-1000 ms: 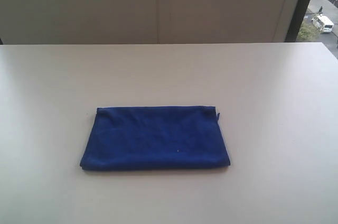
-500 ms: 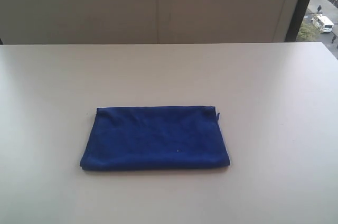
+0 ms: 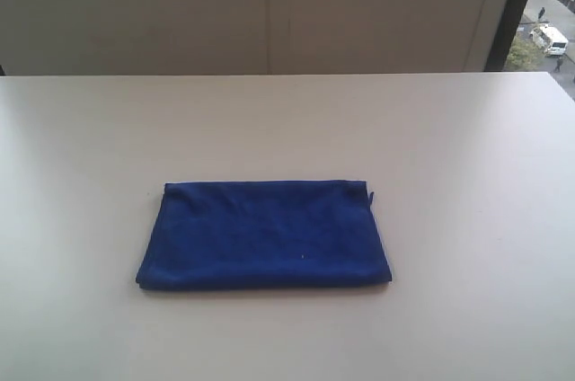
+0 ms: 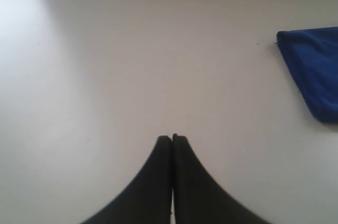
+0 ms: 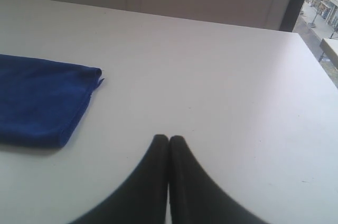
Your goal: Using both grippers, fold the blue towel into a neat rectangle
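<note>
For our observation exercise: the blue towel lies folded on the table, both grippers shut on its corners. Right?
Not quite. The wrist views show the left gripper and right gripper shut but empty, clear of the blue towel, which does lie folded on the table.

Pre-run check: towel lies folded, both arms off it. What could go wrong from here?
Left fingers and right fingers are shut; reaching for the blue towel like that would likely shove it and spoil the fold. A pinch at its edge may lift only the top layer. The loose thread at one corner could snag.
</note>
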